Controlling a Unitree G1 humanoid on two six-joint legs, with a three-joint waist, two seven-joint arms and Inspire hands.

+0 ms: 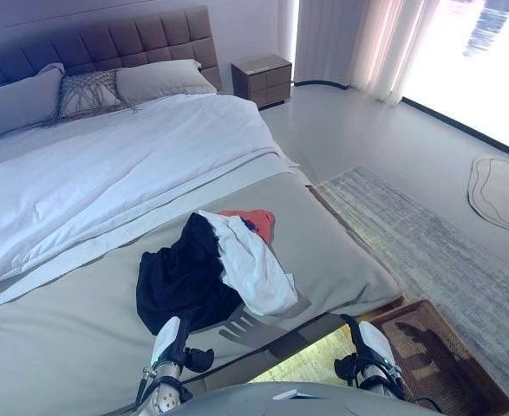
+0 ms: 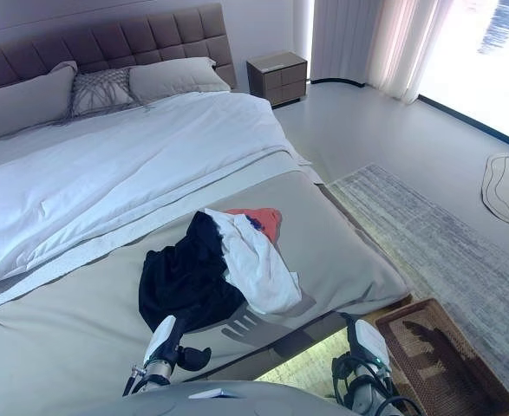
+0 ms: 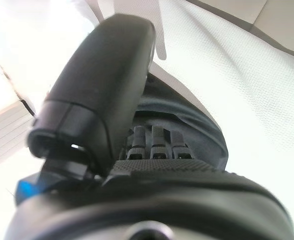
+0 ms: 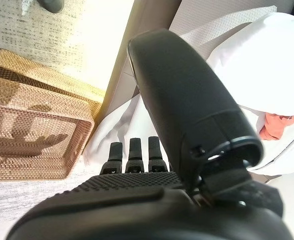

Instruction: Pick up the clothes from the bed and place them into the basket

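Three garments [image 1: 215,269], one basket [image 1: 445,360]

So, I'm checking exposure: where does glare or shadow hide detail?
Left eye view: the window is blown out; hand shadows fall on the bed. Right wrist view: a hand shadow crosses the basket. Left wrist view: the background beside the thumb is washed out.

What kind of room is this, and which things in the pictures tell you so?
Most likely a bedroom in a home or hotel. A large bed with a padded headboard and pillows fills most of the view, a nightstand stands beside it, and curtains hang by a big window.
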